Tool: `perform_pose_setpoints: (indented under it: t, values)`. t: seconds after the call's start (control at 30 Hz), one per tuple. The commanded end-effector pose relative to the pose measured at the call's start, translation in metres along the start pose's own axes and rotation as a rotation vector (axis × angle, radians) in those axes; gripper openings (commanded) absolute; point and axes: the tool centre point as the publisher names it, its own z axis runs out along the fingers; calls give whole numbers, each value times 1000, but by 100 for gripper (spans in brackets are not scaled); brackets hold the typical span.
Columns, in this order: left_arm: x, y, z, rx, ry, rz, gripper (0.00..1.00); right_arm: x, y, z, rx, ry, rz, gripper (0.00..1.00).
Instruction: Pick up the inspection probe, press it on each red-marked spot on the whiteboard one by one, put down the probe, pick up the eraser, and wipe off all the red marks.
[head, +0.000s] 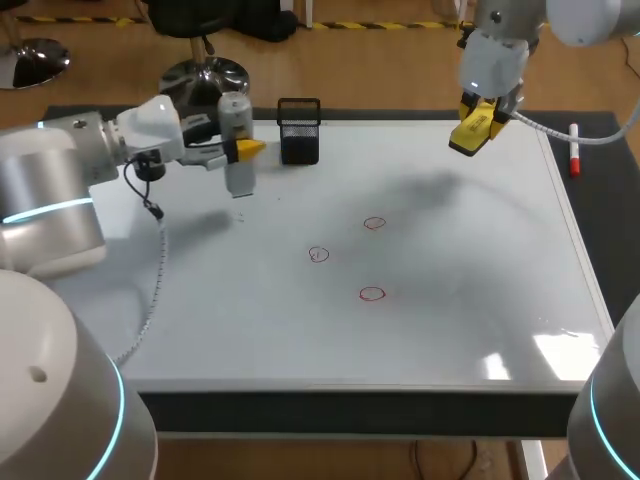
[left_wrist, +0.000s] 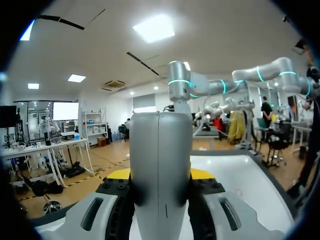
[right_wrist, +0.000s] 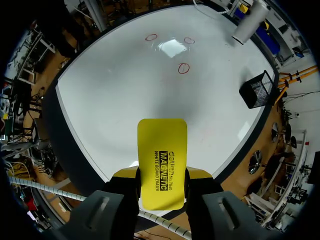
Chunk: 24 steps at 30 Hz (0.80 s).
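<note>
1. Holding the inspection probe in the left gripper, fingers clamped on the grey barrel from both sides and open only to barrel width.
2. Carrying it roughly vertical, tip down, above the far left part of the whiteboard. Probably kept that way so the tip can press straight down onto a mark.
3. Hanging just beside the black mesh basket and well apart from the marks. Not touching the board, judging by the shadow under it.
4. Holding the yellow eraser in the right gripper, fingers closed on its two long edges, flat face toward the board.
5. Parked above the far right corner of the whiteboard, away from the marks. Likely kept clear of the probe's path, with the eraser pre-grasped for wiping.
6. Three red circles mid-board, all intact: red mark, second, third. Cannot tell whether any has been pressed; wiping not started.
7. Red marker lying off the board on the dark strip at right, out of the work area.
8. Next, probably: move the probe over to the nearest circle, then lower it.
</note>
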Motion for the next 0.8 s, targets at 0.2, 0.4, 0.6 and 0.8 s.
perform_pose_setpoints:
  t: [0.2,0.4,0.6,0.8]
  values:
    - [-25,9,-13,18,-44,-6,0,1,0,-1,3,2,-2,0]
    - [-38,16,-16,15,-55,-14,0,1,0,-1,3,2,-2,0]
    - [-49,25,-16,15,-59,-26,0,1,0,-1,3,2,-2,0]
    - [-55,27,-16,6,-57,-28,0,1,0,-1,3,2,-2,0]
